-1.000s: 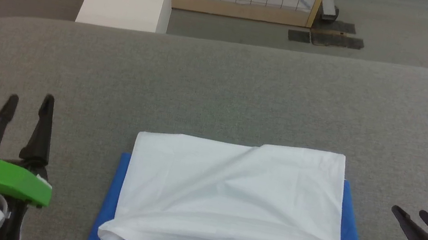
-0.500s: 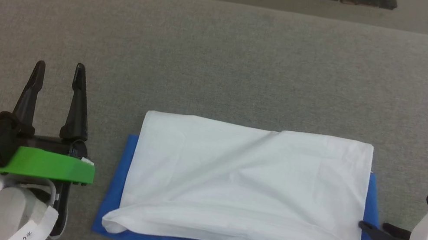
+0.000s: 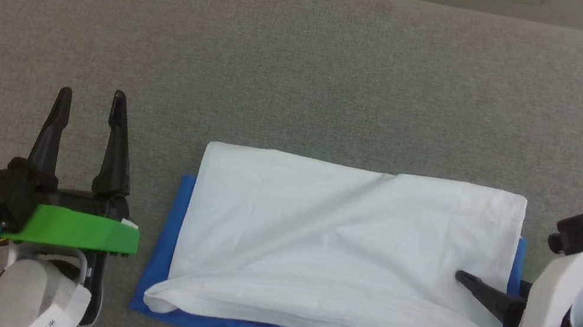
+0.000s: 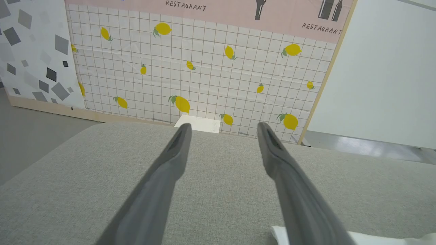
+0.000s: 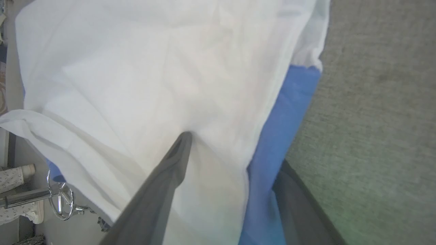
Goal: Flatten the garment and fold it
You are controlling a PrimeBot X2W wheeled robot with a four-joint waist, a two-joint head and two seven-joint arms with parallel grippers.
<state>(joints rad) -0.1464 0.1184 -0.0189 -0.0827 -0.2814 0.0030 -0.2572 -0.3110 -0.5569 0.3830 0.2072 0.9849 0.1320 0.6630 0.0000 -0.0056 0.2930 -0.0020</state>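
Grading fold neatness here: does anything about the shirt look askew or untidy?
Yes. The garment is untidy: a diagonal crease crosses its white panel, the near edge sags in a loose roll, and blue fabric pokes out unevenly at both sides.

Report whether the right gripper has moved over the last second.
Yes. The right gripper has moved leftward onto the garment: it stood clear of the shirt's right edge before, and now one finger lies over the white cloth there, jaws open.

A staged test room; printed lemon-tile "RESTAURANT" backdrop (image 4: 204, 75) behind a grey table (image 3: 308, 70).
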